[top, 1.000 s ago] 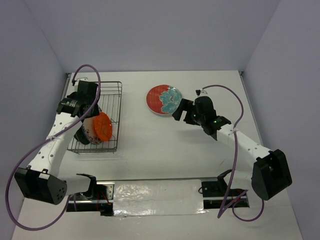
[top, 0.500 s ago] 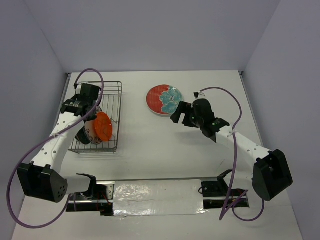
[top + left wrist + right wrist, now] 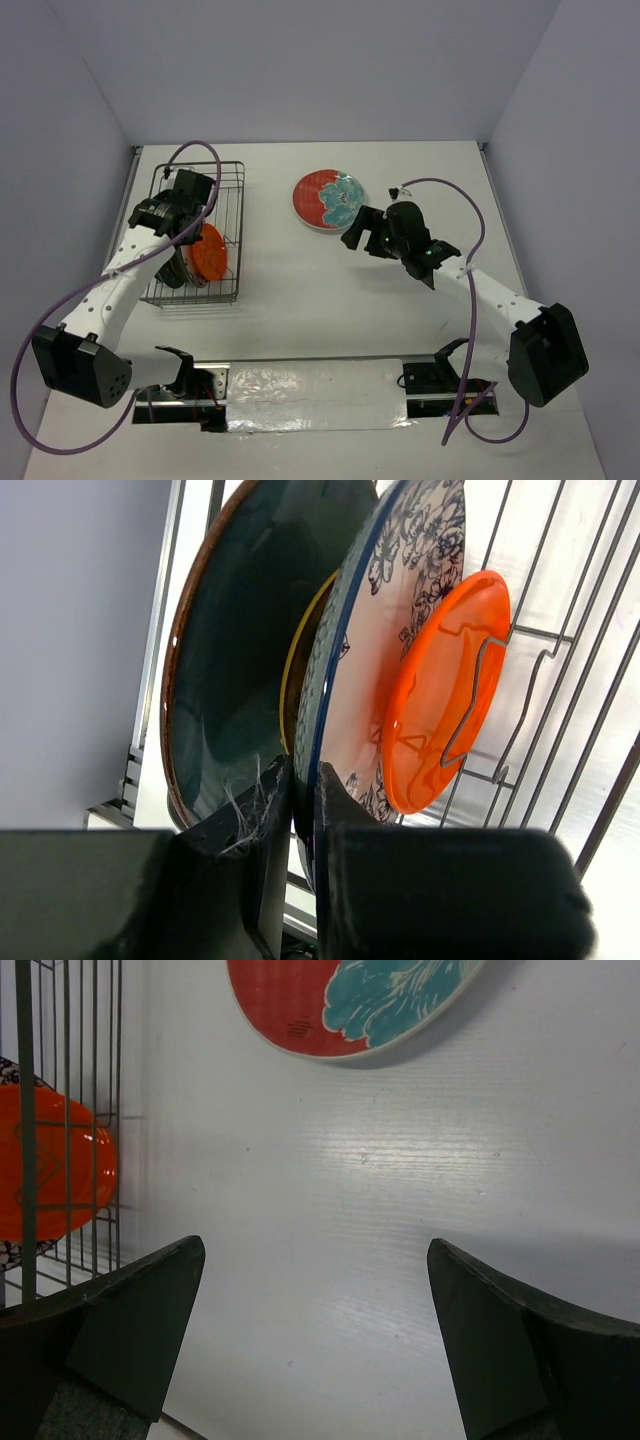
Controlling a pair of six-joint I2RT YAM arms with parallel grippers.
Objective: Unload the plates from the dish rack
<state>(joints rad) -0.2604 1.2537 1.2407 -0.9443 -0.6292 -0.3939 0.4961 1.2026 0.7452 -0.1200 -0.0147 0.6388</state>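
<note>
The left end effector (image 3: pixel 303 772) is clenched on the upper rim of the white-and-blue plate (image 3: pixel 385 650), 1 finger on each face, inside the dish rack (image 3: pixel 228 200) at the left of the tabletop (image 3: pixel 330 300). That plate stands on edge between the dark teal plate (image 3: pixel 235 650) and the small orange plate (image 3: pixel 445 695), which leans on a wire divider. The right end effector (image 3: pixel 315 1250) hangs released and empty above bare tabletop, near the red plate (image 3: pixel 328 198) lying flat to the right of the rack.
</note>
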